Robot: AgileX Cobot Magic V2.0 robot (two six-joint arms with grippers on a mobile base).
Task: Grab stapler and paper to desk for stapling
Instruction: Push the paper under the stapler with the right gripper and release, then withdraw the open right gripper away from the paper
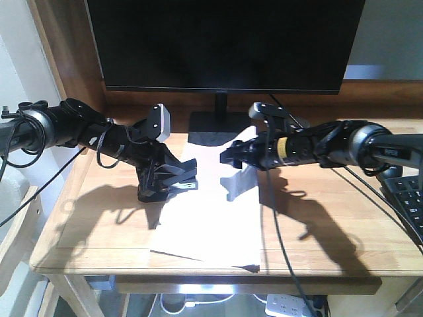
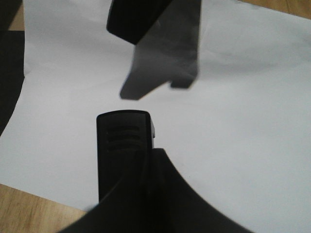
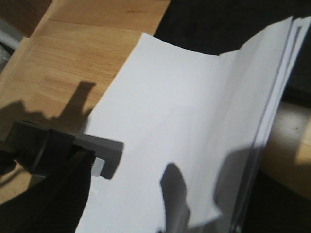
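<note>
1. Your left claw [image 1: 157, 188] is clenched on the stapler [image 1: 180, 177], at the paper's [image 1: 211, 224] left edge.
2. The paper lies on the desk [image 1: 99, 224] beneath your right claw [image 1: 230, 155]; that claw is open and grips nothing.

Paper [image 1: 211, 224] plain white, desk [image 1: 99, 218] light wood w/ visible grain, monitor [image 1: 225, 39] & keyboard [image 1: 408, 198] black, left arm [image 1: 119, 142] & right arm [image 1: 324, 146] black, yellow band [image 1: 282, 146] mid-right of frame.
</note>
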